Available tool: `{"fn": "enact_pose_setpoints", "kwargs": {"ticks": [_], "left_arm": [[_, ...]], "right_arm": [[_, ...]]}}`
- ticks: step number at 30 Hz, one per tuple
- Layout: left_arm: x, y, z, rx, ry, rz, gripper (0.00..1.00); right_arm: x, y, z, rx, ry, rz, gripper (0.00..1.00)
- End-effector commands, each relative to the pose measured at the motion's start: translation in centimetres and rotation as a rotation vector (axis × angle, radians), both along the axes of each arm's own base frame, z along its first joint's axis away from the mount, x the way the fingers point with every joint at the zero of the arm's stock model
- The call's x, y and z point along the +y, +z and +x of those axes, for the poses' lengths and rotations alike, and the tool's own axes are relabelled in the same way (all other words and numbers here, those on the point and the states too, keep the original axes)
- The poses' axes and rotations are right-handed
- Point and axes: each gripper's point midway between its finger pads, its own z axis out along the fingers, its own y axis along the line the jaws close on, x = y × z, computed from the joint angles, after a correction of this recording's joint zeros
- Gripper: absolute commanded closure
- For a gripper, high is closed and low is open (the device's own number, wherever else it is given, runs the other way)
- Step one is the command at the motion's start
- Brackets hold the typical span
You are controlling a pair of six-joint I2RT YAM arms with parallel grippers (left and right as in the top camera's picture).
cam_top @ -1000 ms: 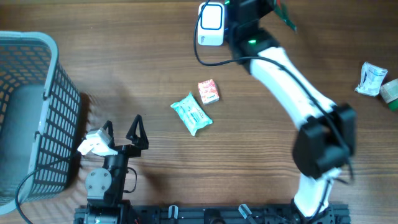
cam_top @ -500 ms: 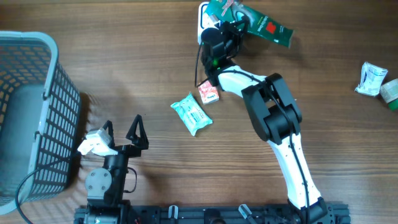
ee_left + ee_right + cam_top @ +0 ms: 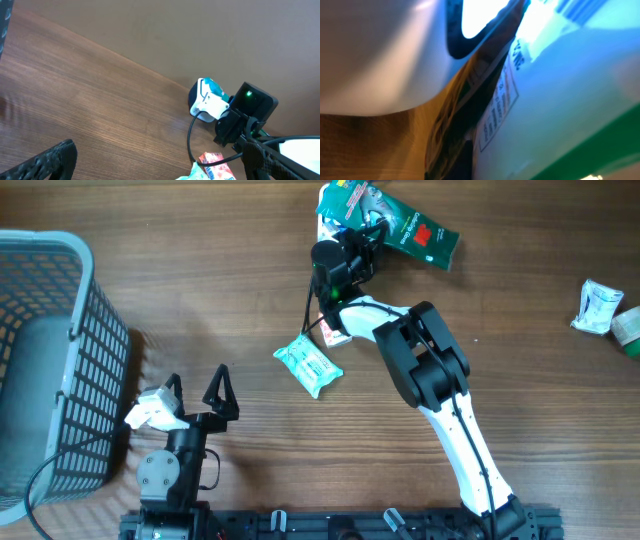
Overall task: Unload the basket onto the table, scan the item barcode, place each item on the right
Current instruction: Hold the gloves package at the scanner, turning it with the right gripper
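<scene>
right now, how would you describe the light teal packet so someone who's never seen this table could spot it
Start from the grey basket on the left and look right to the middle of the wooden table. The teal packet lies flat there on the wood. It is pale teal and crinkled, larger than the small red packet just above it.

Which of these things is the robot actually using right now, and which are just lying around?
In use: right gripper, the green packet it holds, white scanner.
Lying about: teal pouch, small red packet, grey basket, white packet, idle left gripper.
</scene>
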Motion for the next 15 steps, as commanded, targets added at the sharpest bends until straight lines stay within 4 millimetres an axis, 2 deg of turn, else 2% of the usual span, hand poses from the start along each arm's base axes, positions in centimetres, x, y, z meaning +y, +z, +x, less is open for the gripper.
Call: {"fn": "enact_pose_setpoints", "kwargs": {"ticks": [1,3,15], "left_arm": [[-0.09,-0.20,0.00,0.000,-0.008,0.015,0.00],[-0.10,-0.20,0.00,0.000,-0.009,0.015,0.00],[-0.09,-0.20,0.00,0.000,-0.008,0.015,0.00]], "right_arm": [[2.23,-3.39,-0.55,0.130,0.065,-0.125,0.95],[2.65,-3.51,-0.60,0.143,0.079,-0.137,0.95],[2.17,-3.35,-0.49,0.140,0.068,-0.129,0.96]]}}
